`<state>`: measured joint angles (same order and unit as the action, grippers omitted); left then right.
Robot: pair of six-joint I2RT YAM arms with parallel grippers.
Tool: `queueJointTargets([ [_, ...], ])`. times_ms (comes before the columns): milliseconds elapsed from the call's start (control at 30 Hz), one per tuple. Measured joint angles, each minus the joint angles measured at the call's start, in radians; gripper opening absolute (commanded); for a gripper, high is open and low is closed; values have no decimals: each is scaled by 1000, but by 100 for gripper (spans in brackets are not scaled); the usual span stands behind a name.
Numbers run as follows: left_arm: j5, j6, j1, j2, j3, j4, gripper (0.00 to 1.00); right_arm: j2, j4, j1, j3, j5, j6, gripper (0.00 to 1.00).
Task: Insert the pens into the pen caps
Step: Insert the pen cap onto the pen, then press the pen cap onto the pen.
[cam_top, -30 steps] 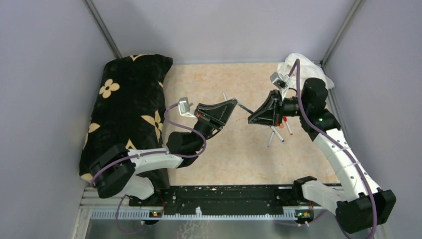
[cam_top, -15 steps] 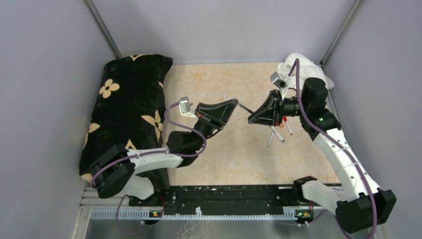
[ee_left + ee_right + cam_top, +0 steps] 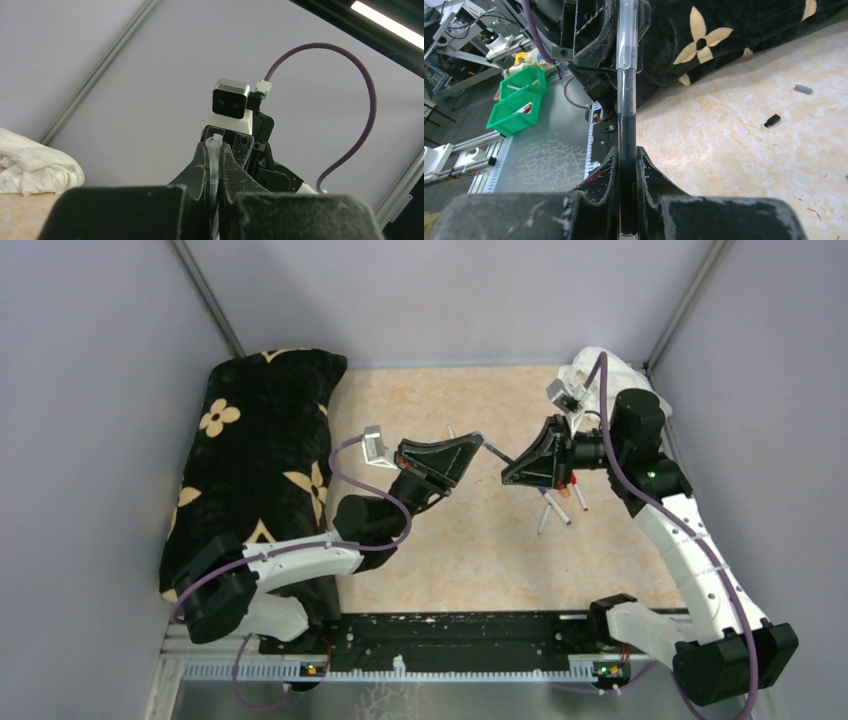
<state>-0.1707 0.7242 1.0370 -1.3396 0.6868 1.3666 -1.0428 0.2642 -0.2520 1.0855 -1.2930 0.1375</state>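
Two grippers meet mid-air above the table (image 3: 450,540): left gripper (image 3: 214,156) pinched narrow on a clear cap (image 3: 626,40), right gripper (image 3: 626,152) pinched on the dark pen (image 3: 626,100) that lines up into it. Risk: any off-axis push could bend the pen or slip it through the pads. How far the tip is seated is hidden inside the left jaws, and from overhead it is too small to tell.
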Motion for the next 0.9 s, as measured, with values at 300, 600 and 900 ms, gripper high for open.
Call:
queueJointTargets([
  [300,26,35,0,-24,4,23,0,-7,-7,13,2,-52,17,0],
  [600,15,40,11,-13,-3,1,0,-13,-18,32,2,-90,50,0],
  [900,3,15,17,-27,63,-90,0,-13,-35,47,2,-91,50,0],
])
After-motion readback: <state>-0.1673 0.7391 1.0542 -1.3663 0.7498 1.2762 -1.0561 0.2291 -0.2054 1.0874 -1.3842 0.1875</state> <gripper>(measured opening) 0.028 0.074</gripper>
